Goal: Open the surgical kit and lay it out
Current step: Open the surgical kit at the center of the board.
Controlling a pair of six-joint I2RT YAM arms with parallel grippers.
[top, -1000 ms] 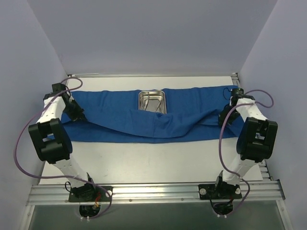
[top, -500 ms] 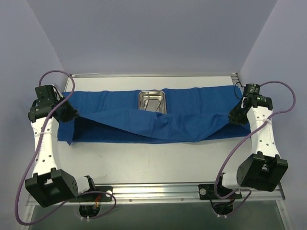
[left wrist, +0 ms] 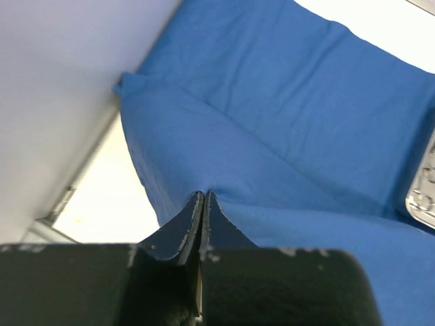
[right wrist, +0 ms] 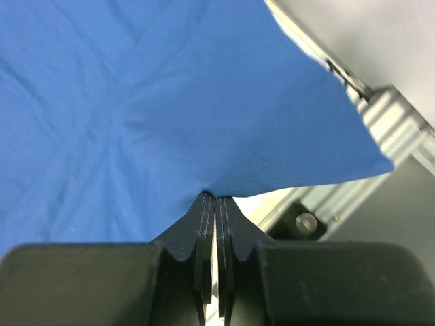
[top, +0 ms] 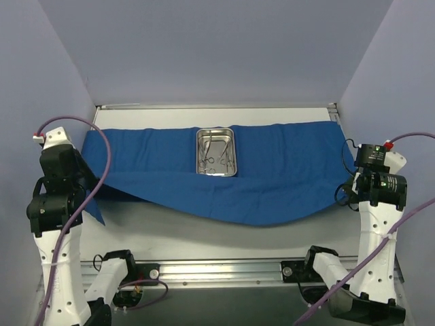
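White arms [top: 58,265], black joints, purple cables [top: 107,151]

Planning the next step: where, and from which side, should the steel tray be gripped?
Probably the steel tray's near short rim, from straight above, straddling its thin upright wall. It lies flat on the blue cloth, leaving no gap beneath, and the instruments occupy its middle.

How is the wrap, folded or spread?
Spread: the wrap lies open under the tray, left hand and right hand pinching its near edge.
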